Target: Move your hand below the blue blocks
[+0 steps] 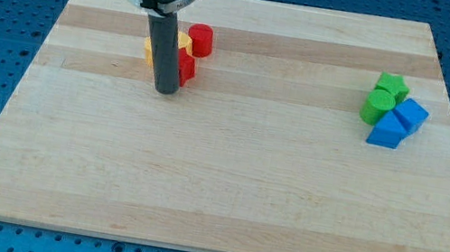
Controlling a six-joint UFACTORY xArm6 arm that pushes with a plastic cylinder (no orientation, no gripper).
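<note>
Two blue blocks lie at the view's right: a blue cube point(412, 114) and a blue wedge-like block point(387, 132) just below and to its left. My tip point(165, 91) is far to their left, in the upper left part of the board, touching or just below a red block point(186, 68). The rod hides part of that cluster.
A green star block point(392, 85) and a green cylinder point(378, 105) sit against the blue blocks on their upper left. By my tip are a red cylinder point(200, 40) and a yellow block point(184, 42), with part of the yellow block point(150, 47) left of the rod. The wooden board point(214, 188) lies on a blue perforated table.
</note>
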